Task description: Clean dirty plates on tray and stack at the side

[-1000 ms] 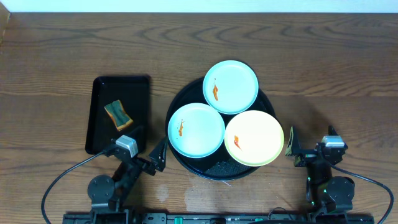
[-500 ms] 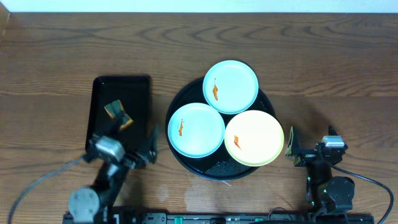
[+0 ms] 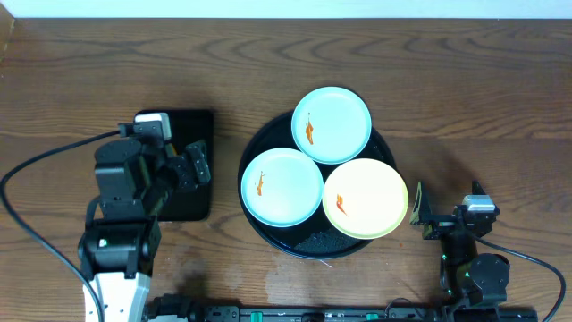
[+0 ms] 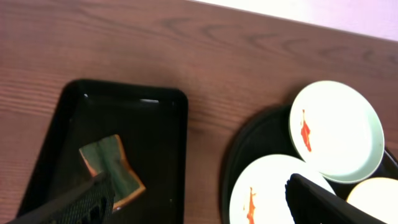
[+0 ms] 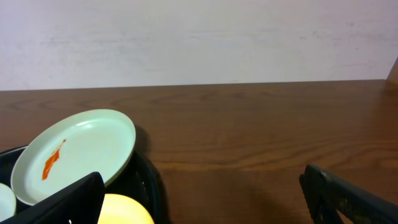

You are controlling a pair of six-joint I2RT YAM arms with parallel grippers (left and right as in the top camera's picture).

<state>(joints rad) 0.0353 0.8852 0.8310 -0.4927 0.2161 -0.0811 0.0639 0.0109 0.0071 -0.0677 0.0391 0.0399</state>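
Note:
The round black tray [image 3: 304,243] holds three plates, each with an orange smear: a mint plate [image 3: 332,125] at the back, a mint plate [image 3: 281,186] at the front left, and a yellow plate [image 3: 365,199] at the front right. My left gripper [image 3: 192,165] is open and empty, hovering over the rectangular tray, left of the plates. In the left wrist view its fingers [image 4: 199,186] frame the sponge and the front mint plate [image 4: 267,193]. My right gripper [image 3: 420,215] is open and empty, held well above the table by the round tray's right side, next to the yellow plate [image 5: 124,211].
A smaller rectangular black tray [image 3: 197,125] lies left of the round tray; a green and orange sponge [image 4: 112,169] lies in it, hidden under my left arm in the overhead view. Bare wood tabletop [image 3: 474,107] spreads right of and behind the round tray.
My left arm has lifted from the table's front edge and swung back and left, over the rectangular tray. The right arm and the plates have not moved.

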